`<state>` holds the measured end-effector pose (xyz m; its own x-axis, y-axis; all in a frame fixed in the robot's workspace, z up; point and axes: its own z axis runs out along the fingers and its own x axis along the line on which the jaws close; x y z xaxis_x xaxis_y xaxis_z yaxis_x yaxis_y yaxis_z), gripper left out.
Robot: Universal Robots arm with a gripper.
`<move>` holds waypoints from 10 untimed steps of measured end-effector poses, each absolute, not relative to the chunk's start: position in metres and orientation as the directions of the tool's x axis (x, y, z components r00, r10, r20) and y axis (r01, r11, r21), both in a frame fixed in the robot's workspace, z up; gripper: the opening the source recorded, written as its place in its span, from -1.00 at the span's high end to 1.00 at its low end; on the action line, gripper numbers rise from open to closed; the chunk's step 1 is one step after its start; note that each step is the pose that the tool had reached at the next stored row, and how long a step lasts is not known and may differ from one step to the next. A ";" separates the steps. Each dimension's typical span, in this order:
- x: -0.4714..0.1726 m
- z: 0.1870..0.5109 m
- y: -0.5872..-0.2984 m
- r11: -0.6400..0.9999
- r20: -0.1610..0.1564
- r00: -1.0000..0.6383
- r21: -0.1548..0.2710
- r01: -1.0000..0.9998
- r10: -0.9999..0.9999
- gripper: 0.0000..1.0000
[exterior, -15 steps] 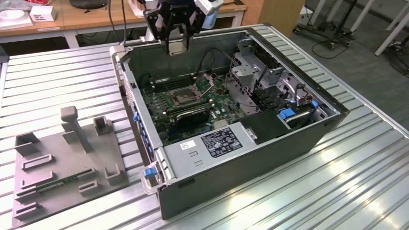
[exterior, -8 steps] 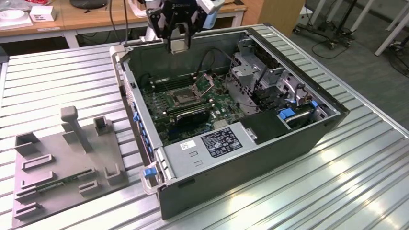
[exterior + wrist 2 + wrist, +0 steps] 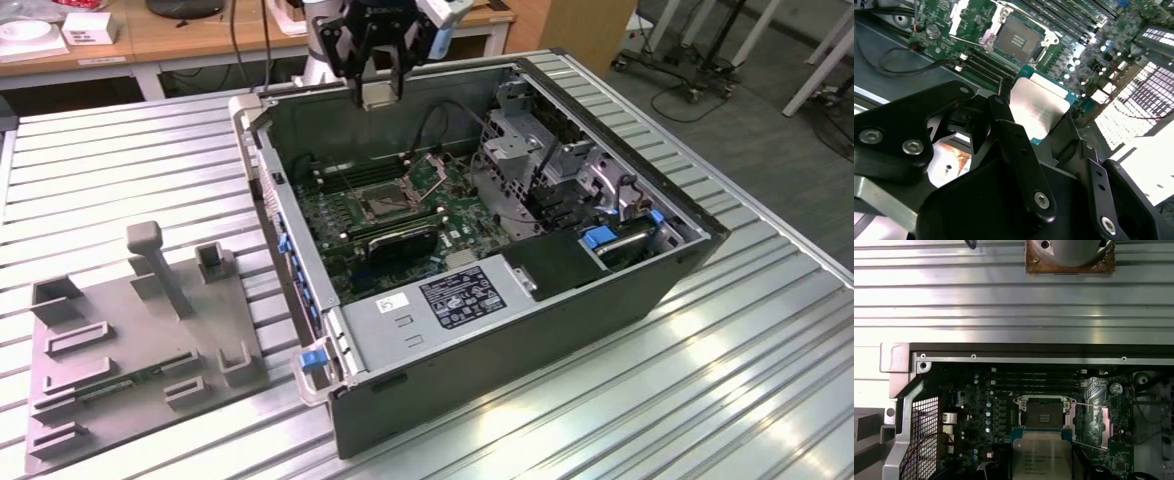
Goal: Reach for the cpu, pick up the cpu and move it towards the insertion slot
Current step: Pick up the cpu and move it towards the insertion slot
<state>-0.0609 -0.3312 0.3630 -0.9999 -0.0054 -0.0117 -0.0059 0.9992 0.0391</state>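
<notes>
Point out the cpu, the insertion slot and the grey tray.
cpu (image 3: pixel 1040 109), second wrist view, on its silvery metal top.
insertion slot (image 3: pixel 1044 414), first wrist view, on its dark centre inside the metal frame.
grey tray (image 3: pixel 134 345), exterior view, on a bare flat part of its base.

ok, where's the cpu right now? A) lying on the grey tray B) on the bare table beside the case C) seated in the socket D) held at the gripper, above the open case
D: in the second wrist view the cpu sits at the gripper, above the motherboard, while the insertion slot shows its dark centre uncovered.
</notes>
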 end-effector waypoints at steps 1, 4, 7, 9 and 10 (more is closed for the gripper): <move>-0.059 0.363 -0.330 0.999 -0.012 -1.000 0.039 -0.005 -0.005 -0.09; -0.054 0.363 -0.327 0.999 -0.012 -1.000 0.039 -0.002 -0.002 -0.09; -0.052 0.363 -0.322 0.999 -0.012 -1.000 0.039 -0.001 0.000 -0.09; -0.051 0.363 -0.321 0.999 -0.012 -1.000 0.039 0.001 0.001 -0.09; -0.051 0.363 -0.320 0.999 -0.012 -1.000 0.039 0.001 0.002 -0.09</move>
<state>-0.0509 -0.3202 0.3629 -0.9999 0.0019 -0.0118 0.0014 0.9992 0.0388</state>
